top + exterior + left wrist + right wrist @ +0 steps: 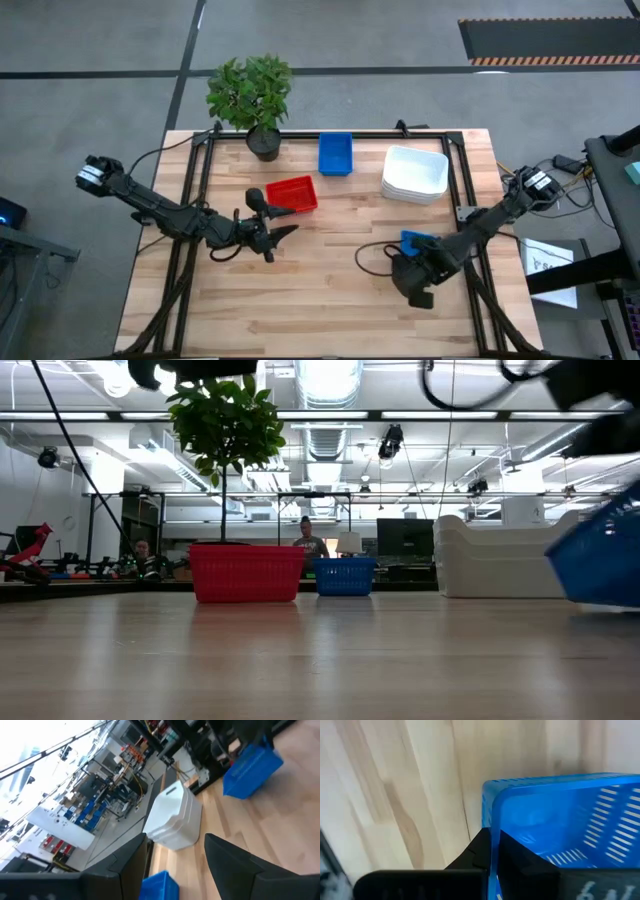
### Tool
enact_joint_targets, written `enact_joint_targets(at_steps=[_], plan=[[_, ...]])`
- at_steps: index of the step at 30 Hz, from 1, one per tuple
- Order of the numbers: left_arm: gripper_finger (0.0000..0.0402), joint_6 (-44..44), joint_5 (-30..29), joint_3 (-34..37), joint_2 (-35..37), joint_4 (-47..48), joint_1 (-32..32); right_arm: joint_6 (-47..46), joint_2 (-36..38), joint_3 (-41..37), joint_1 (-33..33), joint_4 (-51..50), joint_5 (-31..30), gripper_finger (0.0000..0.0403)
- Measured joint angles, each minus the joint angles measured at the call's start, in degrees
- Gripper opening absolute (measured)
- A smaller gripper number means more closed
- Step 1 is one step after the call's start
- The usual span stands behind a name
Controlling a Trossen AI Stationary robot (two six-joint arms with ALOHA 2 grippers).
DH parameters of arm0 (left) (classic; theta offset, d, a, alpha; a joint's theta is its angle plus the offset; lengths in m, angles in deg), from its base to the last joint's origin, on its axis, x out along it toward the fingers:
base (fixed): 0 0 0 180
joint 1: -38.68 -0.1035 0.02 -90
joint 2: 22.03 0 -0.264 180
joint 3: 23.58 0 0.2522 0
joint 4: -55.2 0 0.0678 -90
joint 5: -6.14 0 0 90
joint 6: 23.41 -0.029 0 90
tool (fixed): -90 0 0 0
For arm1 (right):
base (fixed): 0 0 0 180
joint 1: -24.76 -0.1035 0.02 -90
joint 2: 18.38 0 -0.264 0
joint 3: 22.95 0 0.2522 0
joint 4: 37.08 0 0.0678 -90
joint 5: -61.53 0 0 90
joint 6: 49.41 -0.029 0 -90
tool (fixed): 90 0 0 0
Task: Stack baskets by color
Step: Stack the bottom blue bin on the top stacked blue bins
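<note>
Gripping one wall of a blue basket (560,820), the right claw (492,855) is clamped shut on its rim, near the desk's (320,300) right edge. That basket (416,241) hangs tilted in the low view; its long axis can't be judged. Slatted mesh walls show. The left claw (280,235) hovers partly open and empty beside the red basket (292,195). Behind, another blue basket (335,153) lies lengthwise front-to-back, near the white baskets (415,173), which are nested.

Two blue baskets (335,153), one plant (251,93)
</note>
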Motion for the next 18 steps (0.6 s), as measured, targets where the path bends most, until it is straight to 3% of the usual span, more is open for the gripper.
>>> enact_joint_targets(at_steps=[5, 11, 18], plan=[[0.0184, 0.33, 0.5, 3.58, 2.83, 0.12, -1.63, 5.2, -3.86, 10.37, 4.16, -2.76, -3.79, 0.0009], [0.0184, -0.11, 1.93, 5.58, 10.48, -0.22, -1.96, 15.7, -10.84, 24.1, 9.45, -3.08, -9.85, 0.0009], [0.0184, 0.21, 1.28, 9.44, 18.98, -1.0, -2.0, 26.72, -19.73, 39.33, 16.94, -10.05, -18.22, 0.0009]])
